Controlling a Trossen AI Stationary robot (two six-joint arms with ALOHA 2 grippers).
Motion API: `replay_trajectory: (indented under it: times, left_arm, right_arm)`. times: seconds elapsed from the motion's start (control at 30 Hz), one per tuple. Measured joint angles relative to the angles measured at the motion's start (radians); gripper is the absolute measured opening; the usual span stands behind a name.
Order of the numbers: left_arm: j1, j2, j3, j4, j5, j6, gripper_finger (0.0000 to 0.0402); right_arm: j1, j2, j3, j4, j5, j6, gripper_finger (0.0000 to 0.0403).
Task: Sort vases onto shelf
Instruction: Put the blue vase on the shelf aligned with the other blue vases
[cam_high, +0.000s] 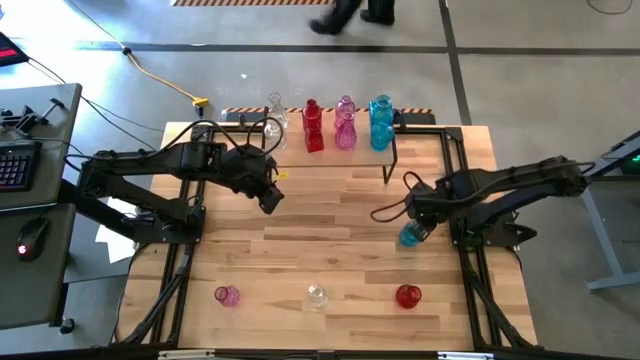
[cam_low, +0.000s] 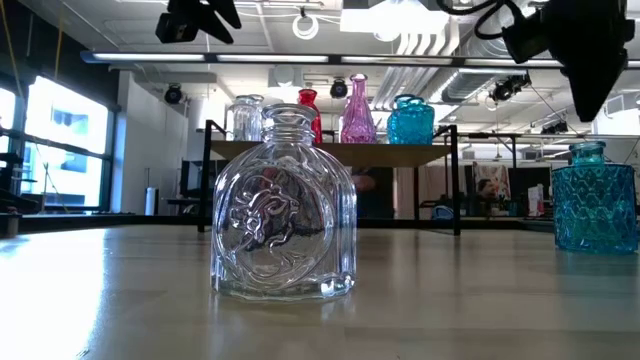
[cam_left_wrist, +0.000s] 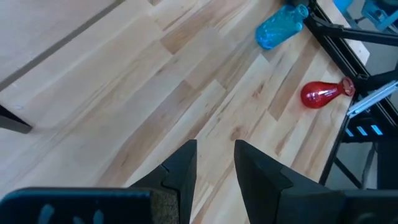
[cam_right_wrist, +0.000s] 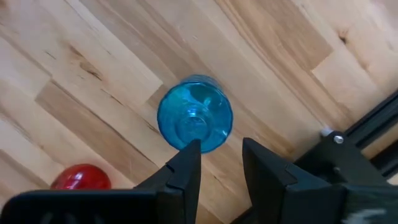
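Vases stand on the shelf (cam_high: 330, 158) at the table's far edge: clear (cam_high: 275, 110), red (cam_high: 313, 125), pink (cam_high: 345, 122) and blue (cam_high: 380, 120). A blue vase (cam_right_wrist: 194, 121) stands upright on the table at the right. My right gripper (cam_right_wrist: 221, 155) hangs above it, pointing down, open by a narrow gap and clear of the vase (cam_low: 593, 200). My left gripper (cam_left_wrist: 214, 162) hovers over the table in front of the shelf's left part, open by a narrow gap, with nothing between its fingers. Pink (cam_high: 227, 295), clear (cam_high: 317, 295) and red (cam_high: 407, 296) vases stand along the near edge.
Black metal frame rails (cam_high: 470, 270) run along the table's left and right sides, close to the blue vase on the table. The shelf's black legs (cam_high: 390, 175) stand at the far middle. Bare wood (cam_high: 320, 230) lies between the arms.
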Motion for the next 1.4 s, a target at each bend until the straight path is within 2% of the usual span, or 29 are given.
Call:
replay_trajectory:
  times: [0.4,0.8,1.23,1.4]
  left_arm:
    - [0.000,0.000,0.000,0.000,-0.011,-0.018,0.0099]
    - [0.000,0.000,0.000,0.000,-0.014,-0.027,0.0099]
    - [0.000,0.000,0.000,0.000,-0.015,-0.026,0.0099]
    - [0.000,0.000,0.000,0.000,-0.015,-0.026,0.0099]
  right_arm:
    - [0.013,0.001,-0.123,0.103,0.007,0.052,0.0099]
    - [0.013,0.002,-0.123,0.130,0.019,0.068,0.0099]
    - [0.013,0.075,-0.124,0.137,0.026,0.044,0.0098]
    - [0.013,0.082,-0.124,0.141,0.026,0.042,0.0069]
